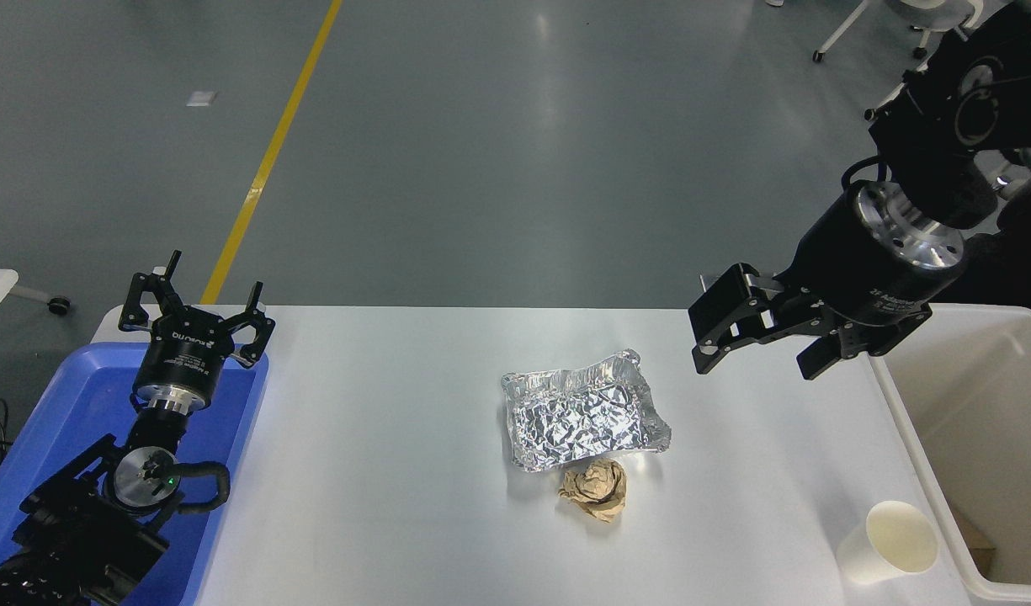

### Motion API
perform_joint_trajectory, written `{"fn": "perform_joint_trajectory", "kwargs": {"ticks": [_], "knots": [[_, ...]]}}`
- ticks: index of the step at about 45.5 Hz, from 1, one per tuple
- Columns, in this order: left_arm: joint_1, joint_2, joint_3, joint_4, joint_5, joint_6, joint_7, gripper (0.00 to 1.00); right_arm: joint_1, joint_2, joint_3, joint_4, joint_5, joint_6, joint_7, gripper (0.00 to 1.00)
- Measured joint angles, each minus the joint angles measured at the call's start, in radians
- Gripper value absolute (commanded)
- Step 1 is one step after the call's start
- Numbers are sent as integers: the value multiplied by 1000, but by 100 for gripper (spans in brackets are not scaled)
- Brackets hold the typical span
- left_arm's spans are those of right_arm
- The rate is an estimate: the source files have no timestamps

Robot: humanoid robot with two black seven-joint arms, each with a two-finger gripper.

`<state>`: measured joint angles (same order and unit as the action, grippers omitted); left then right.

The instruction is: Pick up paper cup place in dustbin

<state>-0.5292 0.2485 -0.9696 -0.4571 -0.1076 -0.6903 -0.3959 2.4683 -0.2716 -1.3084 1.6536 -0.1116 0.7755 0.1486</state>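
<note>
At the lower right of the frame we see the paper cup (890, 541), a smooth white tapered cup with a cream inside and a rolled rim, standing mouth-up on the white table (380, 471) just beside the dustbin (919, 459). The dustbin is thick-rimmed off-white plastic, cut off by the right and bottom edges; something brown lies in its lower corner, too little showing for us to name it. At the lower left the parked left gripper (197, 305) points up the frame over a glossy blue tray (52, 412), its thin fingers spread; its arm hides part of the tray. Near the centre lies a crumpled brown paper ball (596, 490), touching the near edge of a wrinkled, shiny foil tray (584, 411) with bent walls. Farther up, at the right, the right gripper (759, 353) hangs above the table's far right part, jaws apart with nothing between them. The cup sits well below it in the frame, toward the bottom right. We see the right arm cut off at the upper right edge.
</note>
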Motion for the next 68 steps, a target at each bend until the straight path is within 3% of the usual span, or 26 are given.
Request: {"fn": "perform_joint_trajectory", "kwargs": {"ticks": [11,26,37,68], "knots": [[0,1,0,0,-1,0,-1,100,-79,-138,-69,-4,-182,-61,3,100],[0,0,0,0,0,0,-1,100,-312,-408,-135,-95,-437,-205,9,100],[-1,0,0,0,0,0,-1,100,-535,-534,-50,-192,-533,-282,10,100],[-2,1,0,0,0,0,-1,100,-1035,-614,294,-385,-606,-399,12,100]]}}
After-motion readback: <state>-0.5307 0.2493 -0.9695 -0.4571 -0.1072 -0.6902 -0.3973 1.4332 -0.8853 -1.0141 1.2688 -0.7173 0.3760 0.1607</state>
